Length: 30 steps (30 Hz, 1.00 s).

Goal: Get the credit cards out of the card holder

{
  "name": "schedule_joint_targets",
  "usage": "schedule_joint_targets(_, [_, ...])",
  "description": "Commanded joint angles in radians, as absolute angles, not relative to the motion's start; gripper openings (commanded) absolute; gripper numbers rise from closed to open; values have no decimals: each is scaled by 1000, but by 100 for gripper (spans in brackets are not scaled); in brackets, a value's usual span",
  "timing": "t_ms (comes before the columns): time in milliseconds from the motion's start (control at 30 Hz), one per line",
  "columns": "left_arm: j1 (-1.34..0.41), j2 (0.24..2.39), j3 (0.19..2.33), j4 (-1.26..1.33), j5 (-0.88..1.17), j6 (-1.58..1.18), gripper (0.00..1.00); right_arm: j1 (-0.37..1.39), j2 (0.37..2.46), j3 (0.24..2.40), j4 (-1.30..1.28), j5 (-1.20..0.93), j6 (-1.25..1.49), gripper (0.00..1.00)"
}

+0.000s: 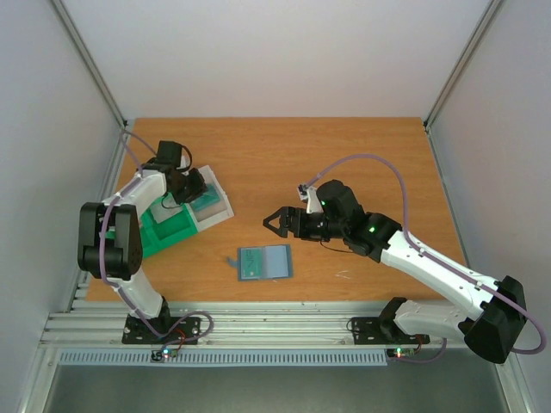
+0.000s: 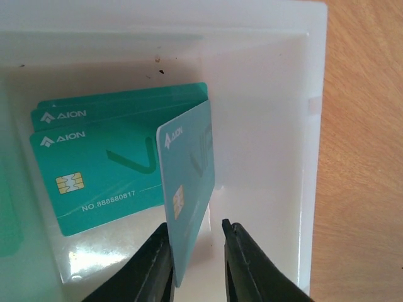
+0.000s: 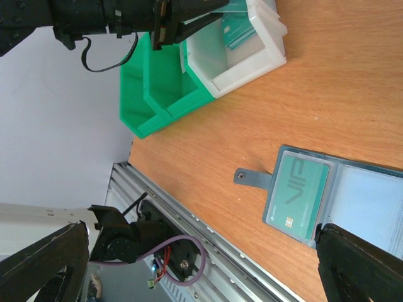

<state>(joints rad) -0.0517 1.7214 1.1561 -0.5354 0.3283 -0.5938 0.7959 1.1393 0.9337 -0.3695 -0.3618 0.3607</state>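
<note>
The slate-blue card holder (image 1: 265, 262) lies open on the worktop (image 1: 344, 155), with one teal VIP card (image 3: 296, 195) tucked in its left half. Three more teal cards (image 2: 101, 182) lie flat in the white tray (image 2: 271, 126), which sits beside the green tray (image 1: 168, 232). A fourth card (image 2: 189, 182) stands on edge there between the fingers of the left gripper (image 2: 196, 229), which are slightly parted, with a gap on one side. The right gripper (image 1: 274, 222) hovers near the holder, spread wide and holding nothing.

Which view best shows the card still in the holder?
Right wrist: the teal card sits in the open card holder, its chip and lettering legible. Top external shows it only as a small teal patch. Left wrist misses it entirely.
</note>
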Motion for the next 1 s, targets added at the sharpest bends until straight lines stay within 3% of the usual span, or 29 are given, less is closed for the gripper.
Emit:
schedule_joint_targets(0, [-48, 1713, 1202, -559, 289, -572, 25, 798, 1127, 961, -385, -349, 338, 99])
schedule_joint_targets(233, [-49, 1664, 1222, -603, 232, -560, 50, 798, 1117, 970, -432, -338, 304, 98])
schedule_joint_targets(467, [-49, 1595, 1223, -660, 259, -542, 65, 798, 1026, 931, -451, -226, 318, 99])
schedule_joint_targets(767, [-49, 1458, 1152, -724, 385, -509, 70, 798, 1064, 922, -437, -300, 350, 98])
schedule_joint_targets(967, [-67, 1359, 1121, -820, 539, -452, 69, 798, 1112, 904, -408, -313, 340, 92])
